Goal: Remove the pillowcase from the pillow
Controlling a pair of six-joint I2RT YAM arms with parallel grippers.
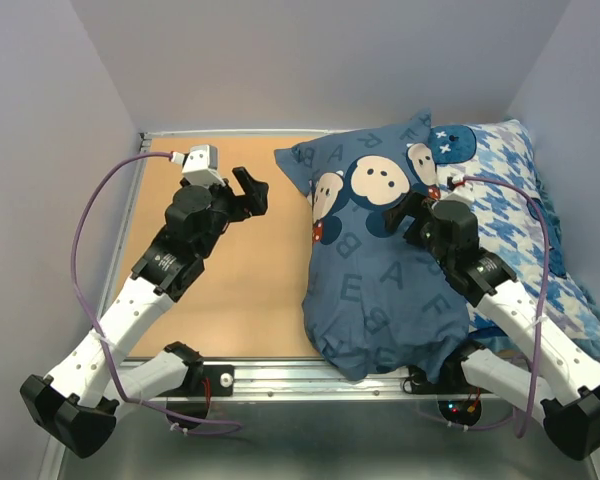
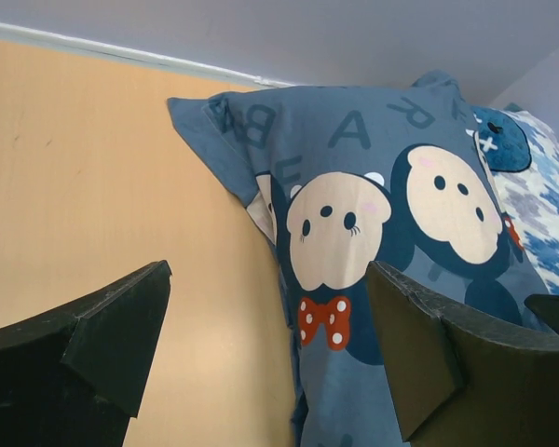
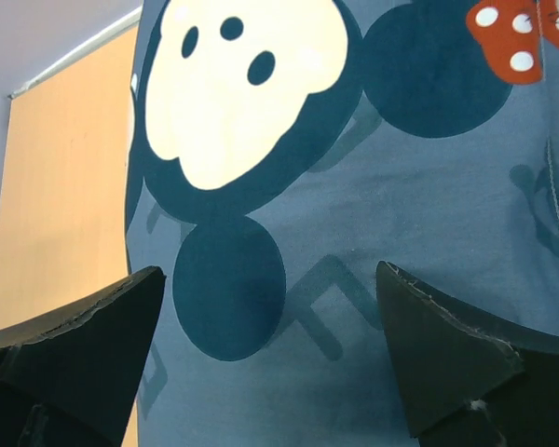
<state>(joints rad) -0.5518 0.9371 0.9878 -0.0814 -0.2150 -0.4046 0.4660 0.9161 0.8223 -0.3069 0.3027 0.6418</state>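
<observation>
The slate-blue pillowcase (image 1: 380, 290), printed with letters and cartoon monkey faces, lies plump and full on the right half of the table. The white pillow is hidden, none of it shows. My left gripper (image 1: 252, 190) is open and empty over bare table, just left of the pillowcase's far corner. In the left wrist view the pillowcase (image 2: 401, 140) lies ahead and to the right of the open left gripper (image 2: 265, 279). My right gripper (image 1: 405, 215) is open and empty close above the pillowcase's middle. In the right wrist view the right gripper (image 3: 270, 279) has mostly the fabric (image 3: 401, 214) behind it.
A blue-and-white houndstooth pillow (image 1: 510, 180) lies right of the pillowcase, against the right wall, and shows in the left wrist view (image 2: 540, 196). The wooden tabletop (image 1: 240, 290) is bare on the left. Grey walls close in on three sides, and a metal rail (image 1: 280, 375) runs along the near edge.
</observation>
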